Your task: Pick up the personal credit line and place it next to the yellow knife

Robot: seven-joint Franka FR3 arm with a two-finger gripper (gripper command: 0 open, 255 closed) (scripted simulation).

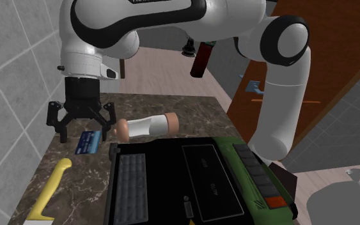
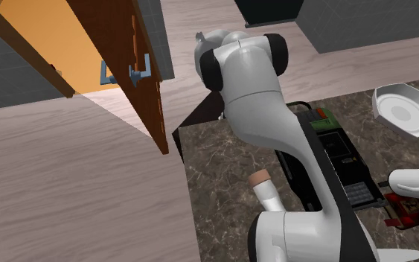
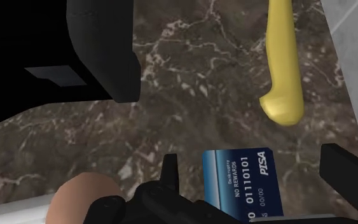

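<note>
The credit card is a blue card with white print, lying flat on the dark marbled counter. My gripper hovers just above it, open, with the card between the spread fingers and neither finger touching it. The yellow knife lies on the counter toward the shoulder view's lower left, a short way from the card. Its yellow handle shows beyond the card in the wrist view.
A pale bottle with a tan cap lies on its side right beside the card. A large black and green machine takes up the counter's near part. A tiled wall runs close along the knife's side. A white plate stands further off.
</note>
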